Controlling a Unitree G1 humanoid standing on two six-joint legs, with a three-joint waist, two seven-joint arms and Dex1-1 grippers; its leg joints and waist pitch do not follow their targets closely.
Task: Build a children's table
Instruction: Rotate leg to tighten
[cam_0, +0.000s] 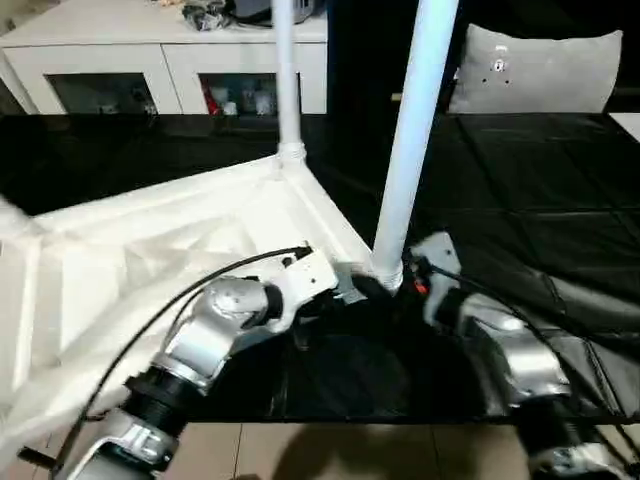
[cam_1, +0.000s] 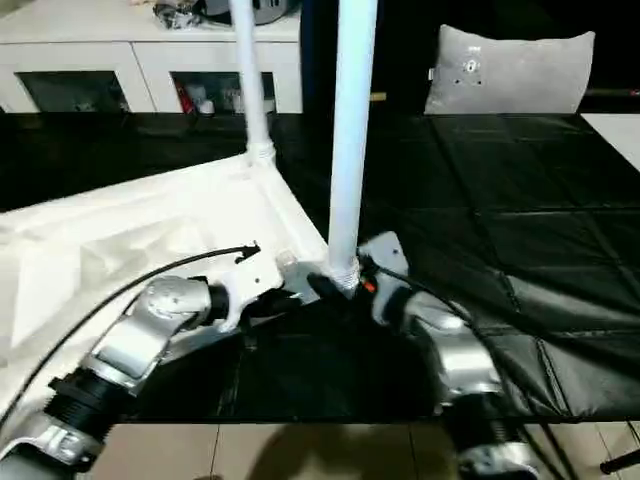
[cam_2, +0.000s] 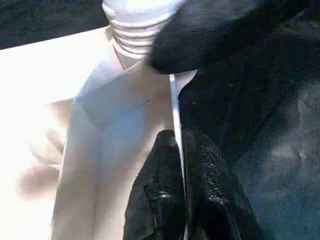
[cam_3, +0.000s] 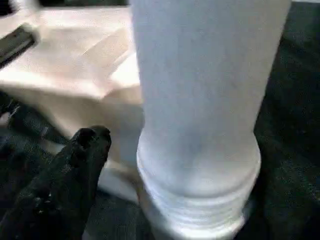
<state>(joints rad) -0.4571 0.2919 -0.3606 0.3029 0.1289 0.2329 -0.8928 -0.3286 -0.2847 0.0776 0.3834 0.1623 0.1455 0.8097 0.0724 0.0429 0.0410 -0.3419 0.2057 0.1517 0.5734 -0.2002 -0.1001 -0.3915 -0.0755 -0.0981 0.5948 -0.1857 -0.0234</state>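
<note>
The children's table (cam_0: 180, 240) lies upside down before both sets of fingers. Left fingers (cam_2: 175, 200) are clamped on its rim; right fingers (cam_3: 65, 180) stand released beside the near leg (cam_0: 415, 130). Unheld, a half-threaded leg could tilt out.

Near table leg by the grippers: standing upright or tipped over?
Upright. The near leg rises from the corner socket of the upside-down table top, threaded base at the socket.

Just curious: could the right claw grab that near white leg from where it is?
Probably yes. The right gripper sits right beside the near leg at its base, and nothing stands between them.
</note>
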